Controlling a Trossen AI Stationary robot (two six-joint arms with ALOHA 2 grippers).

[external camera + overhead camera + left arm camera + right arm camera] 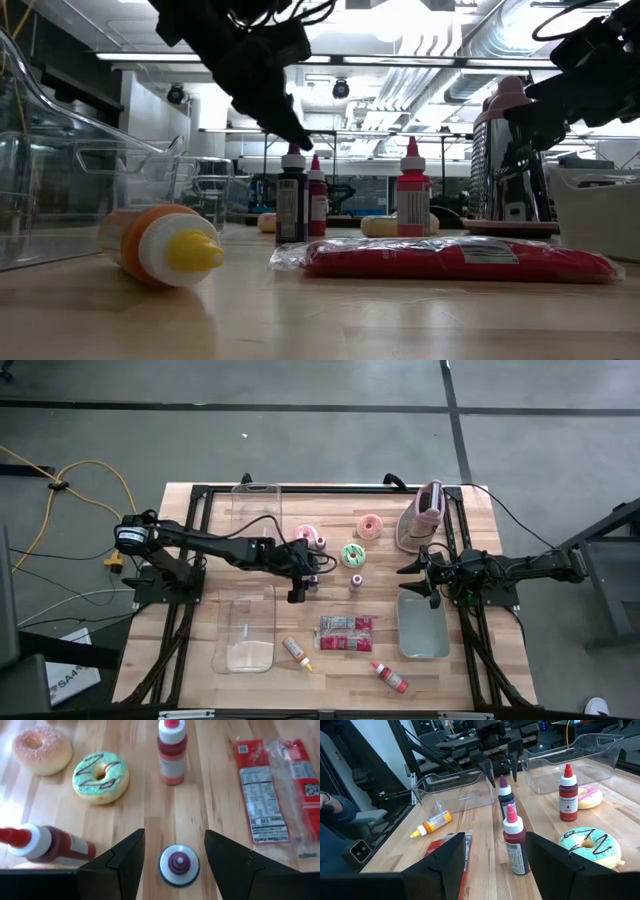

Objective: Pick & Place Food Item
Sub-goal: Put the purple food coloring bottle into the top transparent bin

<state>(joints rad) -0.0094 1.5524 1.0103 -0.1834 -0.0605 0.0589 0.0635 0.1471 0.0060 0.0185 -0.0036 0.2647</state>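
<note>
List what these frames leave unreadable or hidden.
- Purple-capped bottle: left wrist view shows only its cap; body hidden below.
- Red packet: label print too small to read.
- Right hand: contents of the tray below it unclear in the high view.

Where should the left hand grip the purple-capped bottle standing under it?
On the body just below the cap, coming straight down. The purple-capped bottle stands upright, and the left hand is open with a finger either side of it. A red bottle stands close by, so a side approach looks riskier.
</note>
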